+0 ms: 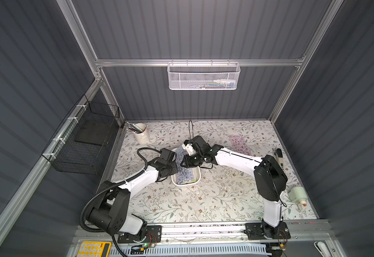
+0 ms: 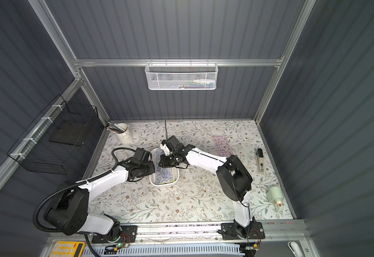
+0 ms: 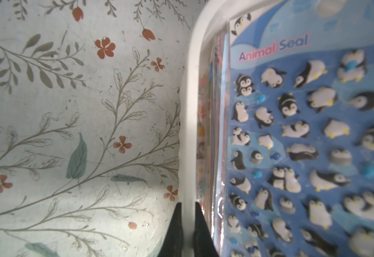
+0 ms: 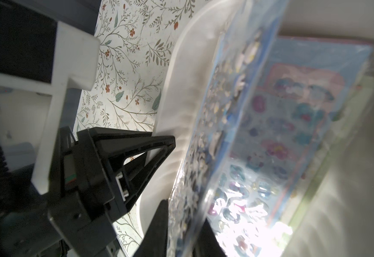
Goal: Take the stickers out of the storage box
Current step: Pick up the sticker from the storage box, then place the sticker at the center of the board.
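The white storage box [image 1: 198,178] [image 2: 177,178] sits mid-table with a stack of stickers [image 1: 189,177] [image 4: 304,111] lying in it. A blue penguin sticker sheet [image 3: 304,133] [image 4: 215,133] [image 1: 180,162] stands tilted up out of the box along its left wall. My right gripper [image 4: 185,213] [image 1: 183,163] is closing on this sheet's edge, one finger on each face. My left gripper [image 3: 188,203] [image 4: 159,144] is shut on the box's left rim [image 3: 192,111], one finger inside and one outside. One pink sticker sheet [image 1: 239,144] [image 2: 221,145] lies flat on the table at the far right.
A white cup of pencils [image 1: 141,132] stands at the back left. A black wire basket [image 1: 85,142] hangs on the left wall and a white mesh basket [image 1: 202,75] on the back rail. A stapler [image 1: 279,159] and a white dispenser [image 1: 297,195] lie at the right edge, a yellow calculator [image 1: 93,249] in front.
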Motion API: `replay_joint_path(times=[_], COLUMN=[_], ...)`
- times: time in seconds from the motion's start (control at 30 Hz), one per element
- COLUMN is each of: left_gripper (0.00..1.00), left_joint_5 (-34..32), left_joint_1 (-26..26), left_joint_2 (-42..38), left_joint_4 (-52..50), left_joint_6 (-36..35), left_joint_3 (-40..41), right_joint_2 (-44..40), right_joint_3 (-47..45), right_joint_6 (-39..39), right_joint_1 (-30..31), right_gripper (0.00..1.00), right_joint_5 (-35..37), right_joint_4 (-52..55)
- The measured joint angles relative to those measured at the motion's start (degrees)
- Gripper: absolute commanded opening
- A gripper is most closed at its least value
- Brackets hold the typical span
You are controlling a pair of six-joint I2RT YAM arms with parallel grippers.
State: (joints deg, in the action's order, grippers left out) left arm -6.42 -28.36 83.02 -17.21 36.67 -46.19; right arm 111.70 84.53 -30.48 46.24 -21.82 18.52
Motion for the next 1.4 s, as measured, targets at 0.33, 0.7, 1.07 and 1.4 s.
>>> replay_joint_path(times=[0.33,0.7,1.07,1.4], left_gripper=[0.0,0.0,0.0,0.0], left_joint_5=[0.0,-0.1,-0.5,-0.5], left_joint_1=[0.0,0.0,0.0,0.0], left_joint_2=[0.0,0.0,-0.4,-0.4], left_joint_4=[-0.1,-1.0,-2.1,-3.2], left_joint_6=[-0.2,-0.2,-1.1,-3.1], left_joint_3=[0.0,-0.4,-0.4,-0.9], right_joint_2=[-3.1,-14.9,-17.6,-6.8], right_joint_3=[-0.3,-3.0,-11.5,-10.1], right_joint_6=[0.9,1.1,1.6,7.0], right_joint_1=[-2.2,-9.3,-27.7,-39.1], right_gripper=[0.08,0.07,0.08,0.08], right_joint_5=[-0.2,-5.4,-17.8,-24.4], right_joint_4=[2.6,3.6,0.2,0.9])
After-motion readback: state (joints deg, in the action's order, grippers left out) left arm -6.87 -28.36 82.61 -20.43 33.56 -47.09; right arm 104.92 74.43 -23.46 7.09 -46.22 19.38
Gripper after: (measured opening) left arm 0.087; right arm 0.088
